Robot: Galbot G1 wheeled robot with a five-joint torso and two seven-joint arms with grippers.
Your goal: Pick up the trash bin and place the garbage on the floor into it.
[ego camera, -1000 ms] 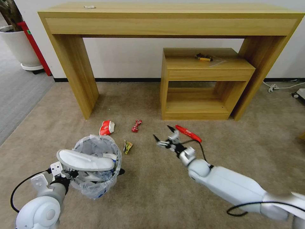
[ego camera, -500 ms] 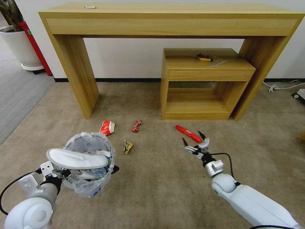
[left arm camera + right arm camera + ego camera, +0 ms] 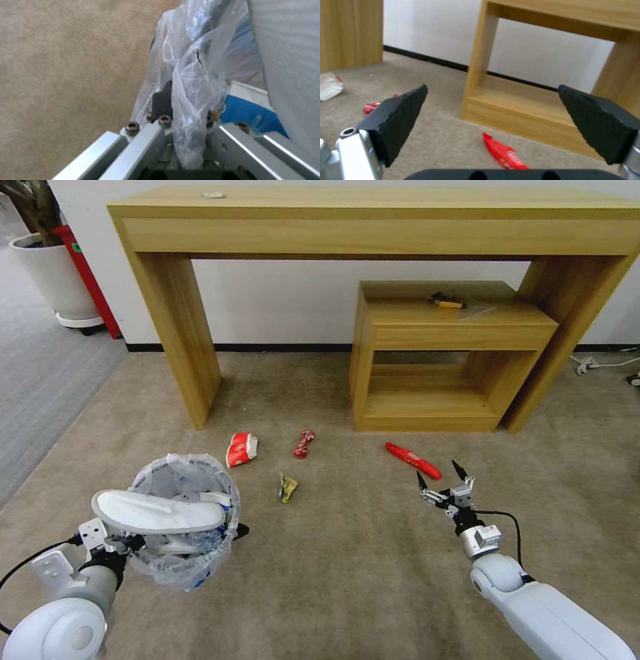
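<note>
The trash bin [image 3: 190, 570], black with a clear bag over its rim, hangs tilted at the lower left, a white slipper [image 3: 157, 511] lying across its mouth. My left gripper [image 3: 123, 543] is shut on its rim; the left wrist view shows the gripper [image 3: 186, 110] pinching the crinkly bag, beside a blue-white carton [image 3: 246, 110]. My right gripper [image 3: 439, 475] stands open well above the floor [image 3: 347, 573], close to the right of a long red wrapper [image 3: 413, 460]. That wrapper [image 3: 503, 152] lies below the open gripper [image 3: 496, 112]. More garbage lies on the carpet: a red cup [image 3: 241, 449], a twisted red wrapper [image 3: 305, 443] and a yellow-green wrapper [image 3: 288, 488].
A long wooden desk [image 3: 373, 220] stands against the wall with a low wooden shelf unit [image 3: 453, 353] under its right side. A white plant pot [image 3: 57, 280] sits on grey ribbed carpet [image 3: 40, 373] at the far left. Cables [image 3: 600, 363] lie at the right.
The camera has turned a little left, shifting the scene right. My right gripper swung from the long red wrapper's left to its right, still open. The left arm still holds the bin.
</note>
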